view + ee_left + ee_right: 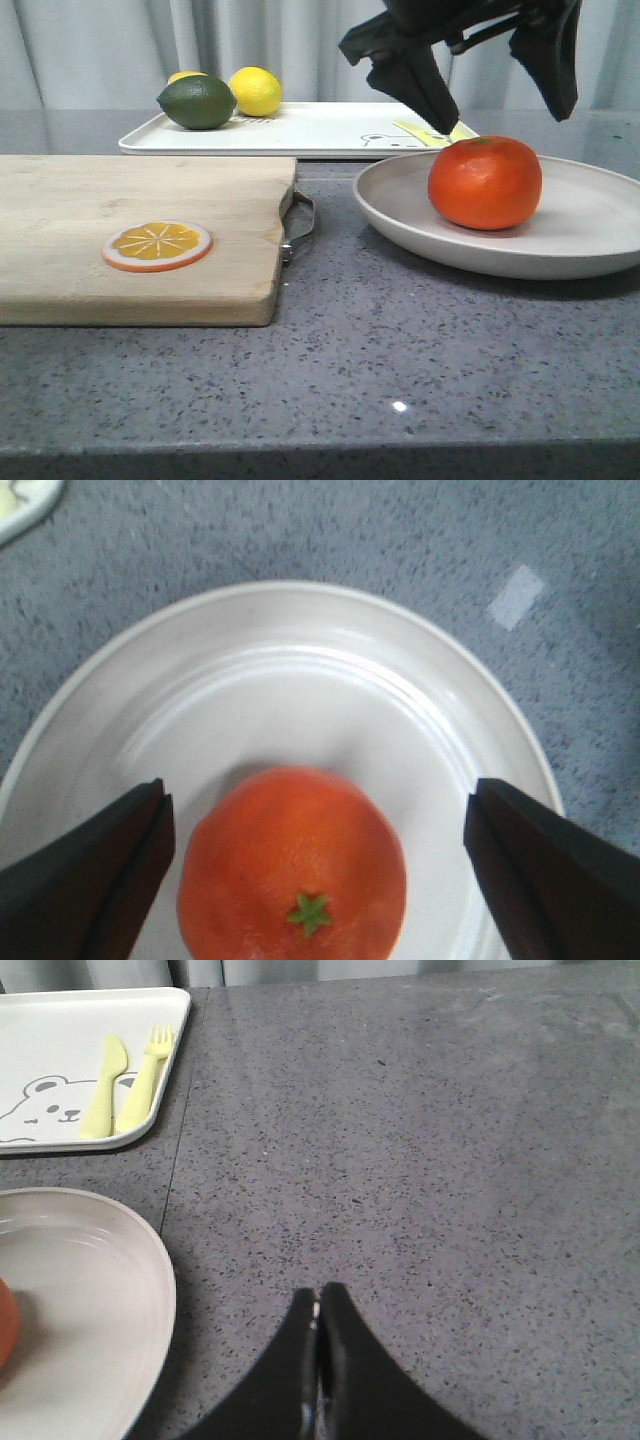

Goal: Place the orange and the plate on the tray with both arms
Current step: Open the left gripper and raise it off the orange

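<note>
Left wrist view shows the left tool (318, 865) spread wide above the orange (292, 865) on the plate (300, 680); the right tool (318, 1305) is pressed together.

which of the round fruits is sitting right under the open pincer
The whole bright orange fruit on the off-white plate, between the left pincer's spread fingers. The yellow lemon and dark green lime lie on the white tray.

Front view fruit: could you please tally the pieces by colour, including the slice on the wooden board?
Orange: 2, the whole round orange on the off-white plate and the flat orange slice.
Yellow: 2, the lemons on the white tray.
Green: 1, the lime.
Total: 5
</note>
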Action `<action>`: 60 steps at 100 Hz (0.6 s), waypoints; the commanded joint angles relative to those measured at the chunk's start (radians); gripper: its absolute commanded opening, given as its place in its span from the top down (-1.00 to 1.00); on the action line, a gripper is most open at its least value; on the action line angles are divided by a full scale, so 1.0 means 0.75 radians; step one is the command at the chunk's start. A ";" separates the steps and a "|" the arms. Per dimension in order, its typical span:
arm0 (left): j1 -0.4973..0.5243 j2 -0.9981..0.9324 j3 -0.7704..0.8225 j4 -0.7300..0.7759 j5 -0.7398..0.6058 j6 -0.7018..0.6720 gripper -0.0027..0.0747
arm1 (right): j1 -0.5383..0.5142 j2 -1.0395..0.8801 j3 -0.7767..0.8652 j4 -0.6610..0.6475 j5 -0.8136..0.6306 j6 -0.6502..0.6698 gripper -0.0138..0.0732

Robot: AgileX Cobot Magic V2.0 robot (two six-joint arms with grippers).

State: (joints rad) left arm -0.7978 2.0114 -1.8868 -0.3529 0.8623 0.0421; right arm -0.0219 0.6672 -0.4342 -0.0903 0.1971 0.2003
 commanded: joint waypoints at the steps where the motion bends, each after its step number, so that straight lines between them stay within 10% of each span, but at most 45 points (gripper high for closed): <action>1: -0.006 -0.109 -0.052 -0.031 -0.053 0.003 -0.53 | 0.000 0.009 -0.050 -0.011 -0.092 -0.004 0.82; 60: 0.110 -0.356 0.095 0.082 -0.064 0.003 0.40 | 0.000 0.009 -0.106 -0.011 0.086 -0.006 0.82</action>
State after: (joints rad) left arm -0.7361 1.8524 -1.8344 -0.2885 0.8875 0.0440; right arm -0.0219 0.6672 -0.4584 -0.0903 0.3055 0.2003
